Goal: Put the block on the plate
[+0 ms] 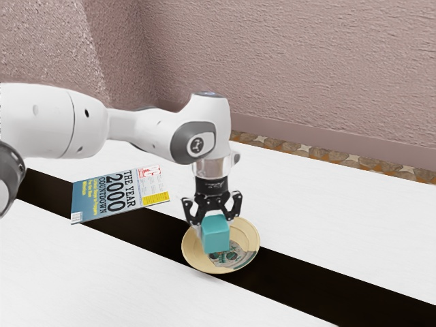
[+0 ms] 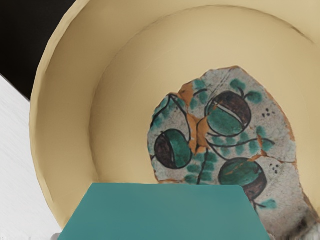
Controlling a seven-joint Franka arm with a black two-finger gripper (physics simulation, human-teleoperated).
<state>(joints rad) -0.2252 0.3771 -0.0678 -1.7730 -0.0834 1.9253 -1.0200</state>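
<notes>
Smooth matt block [image 1: 216,234], glossy paper magazine [image 1: 121,194], rough wall [image 1: 293,61]

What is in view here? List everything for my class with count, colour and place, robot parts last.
Block: one, teal, in the gripper, over the plate
Plate: one, cream with a painted patch, on the table
Magazine: one, multicoloured, on the table
Table: one, white with a dark band, under the arm
Floor: one strip, patterned brown-grey, beyond the table
Wall: textured, pinkish, background
Arm: one, white-grey, above the table
Gripper: one, black, shut on the block
</notes>
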